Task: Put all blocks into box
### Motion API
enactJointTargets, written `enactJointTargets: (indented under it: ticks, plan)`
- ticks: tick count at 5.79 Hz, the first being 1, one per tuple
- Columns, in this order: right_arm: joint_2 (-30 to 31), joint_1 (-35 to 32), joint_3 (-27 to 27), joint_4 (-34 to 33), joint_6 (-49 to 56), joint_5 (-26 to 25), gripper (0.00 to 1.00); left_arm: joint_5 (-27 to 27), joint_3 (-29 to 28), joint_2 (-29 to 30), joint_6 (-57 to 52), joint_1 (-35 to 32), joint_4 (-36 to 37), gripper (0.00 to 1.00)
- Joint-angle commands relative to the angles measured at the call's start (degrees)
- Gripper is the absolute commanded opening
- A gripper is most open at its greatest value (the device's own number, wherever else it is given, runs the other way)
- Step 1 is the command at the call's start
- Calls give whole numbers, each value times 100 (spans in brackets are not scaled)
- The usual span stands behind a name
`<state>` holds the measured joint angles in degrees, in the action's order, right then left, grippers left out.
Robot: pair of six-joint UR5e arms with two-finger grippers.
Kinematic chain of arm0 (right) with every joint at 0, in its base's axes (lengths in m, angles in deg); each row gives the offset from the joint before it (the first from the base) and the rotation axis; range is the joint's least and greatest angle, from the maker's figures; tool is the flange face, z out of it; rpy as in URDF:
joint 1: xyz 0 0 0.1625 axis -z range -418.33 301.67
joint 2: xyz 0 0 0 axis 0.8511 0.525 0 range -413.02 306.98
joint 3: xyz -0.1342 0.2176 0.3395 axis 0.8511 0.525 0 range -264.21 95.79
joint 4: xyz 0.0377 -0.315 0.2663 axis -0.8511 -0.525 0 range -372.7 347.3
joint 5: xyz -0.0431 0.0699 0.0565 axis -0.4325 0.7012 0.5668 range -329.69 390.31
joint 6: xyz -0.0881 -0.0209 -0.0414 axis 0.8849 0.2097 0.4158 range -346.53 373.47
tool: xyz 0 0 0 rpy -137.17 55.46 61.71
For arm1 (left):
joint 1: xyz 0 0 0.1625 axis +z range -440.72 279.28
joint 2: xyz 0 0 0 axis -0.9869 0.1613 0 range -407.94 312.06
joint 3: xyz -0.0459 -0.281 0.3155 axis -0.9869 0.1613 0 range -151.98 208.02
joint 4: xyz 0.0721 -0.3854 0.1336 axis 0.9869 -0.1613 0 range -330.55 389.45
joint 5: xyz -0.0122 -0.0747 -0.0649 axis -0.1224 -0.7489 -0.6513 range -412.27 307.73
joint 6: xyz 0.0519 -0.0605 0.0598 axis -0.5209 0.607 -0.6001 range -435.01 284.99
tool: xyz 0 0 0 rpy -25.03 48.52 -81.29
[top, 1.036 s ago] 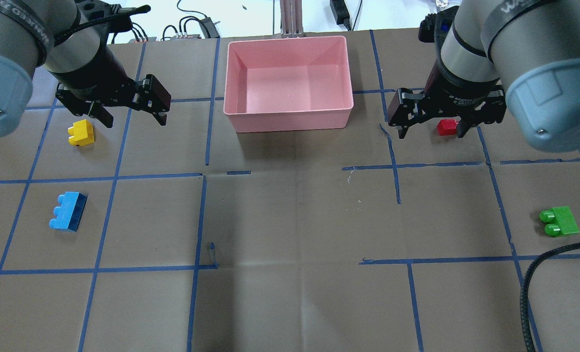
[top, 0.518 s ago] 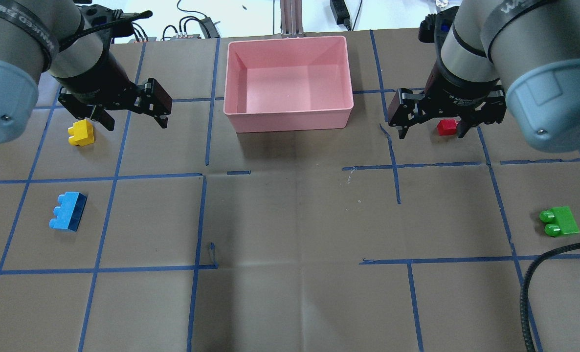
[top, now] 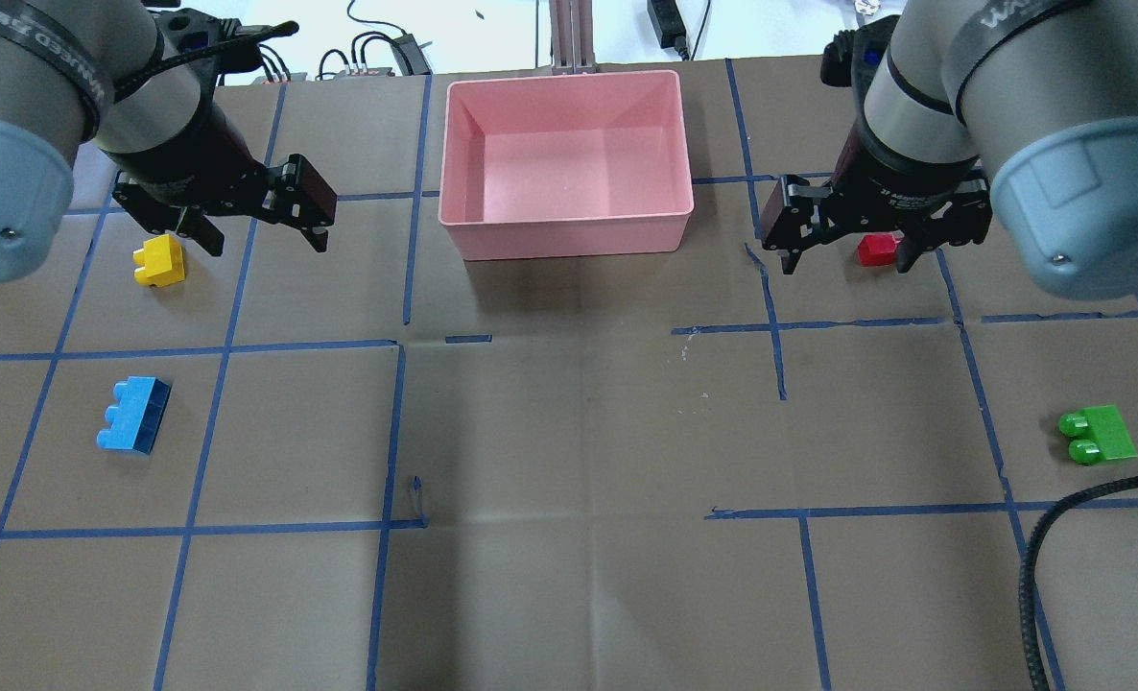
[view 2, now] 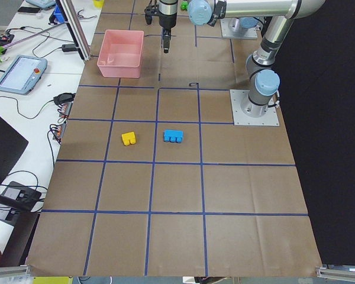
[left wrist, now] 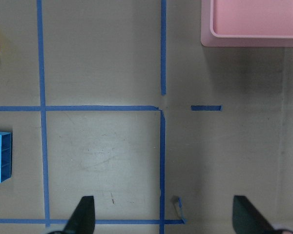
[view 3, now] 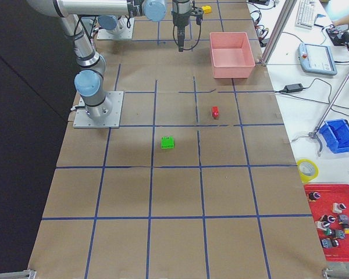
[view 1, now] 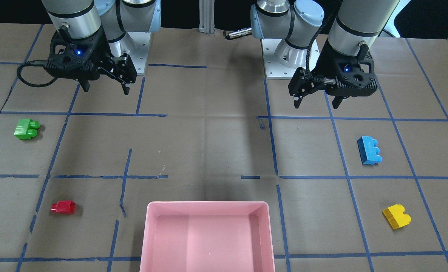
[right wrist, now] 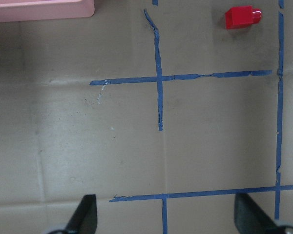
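The pink box (top: pixel 565 235) stands at the far middle of the table with nothing in it, and shows at the bottom of the front view as box (view 1: pixel 207 206). On the paper lie a yellow block (top: pixel 159 261), a blue block (top: pixel 133 427), a red block (top: pixel 876 250) and a green block (top: pixel 1097 435). My left gripper (top: pixel 265 240) hangs open above the table, just right of the yellow block. My right gripper (top: pixel 847 264) hangs open, well above the table, and overlaps the red block in the overhead view. The right wrist view shows the red block (right wrist: pixel 241 17) far ahead of the fingers.
Blue tape lines (top: pixel 401 345) mark a grid on the brown paper. A black cable (top: pixel 1058 557) loops in at the near right corner. Cables and adapters (top: pixel 377 53) lie beyond the far edge. Both arm bases (view 1: pixel 284 56) stand at the robot's side.
The left arm has shifted slightly, its gripper still open. The right arm and all blocks are where they were.
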<state>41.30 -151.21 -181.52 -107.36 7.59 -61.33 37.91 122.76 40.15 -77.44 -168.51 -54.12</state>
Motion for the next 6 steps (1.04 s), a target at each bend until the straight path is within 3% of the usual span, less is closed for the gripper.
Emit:
enactJointTargets:
  ticks: [1,3,4,6]
  plan:
    - [17,208,-16,-9,591,-28,100,9,1,-37,-213,87,-2,99]
    - [157,717,-69,35,1131,-11,100,0,27,-63,-1106,759,50,99]
    - [201,884,-78,-26,1716,-20,100,0,62,-64,-1972,1617,33,99]
    - [210,2232,-314,-88,2921,67,99,-183,622,216,-3714,3559,260,97]
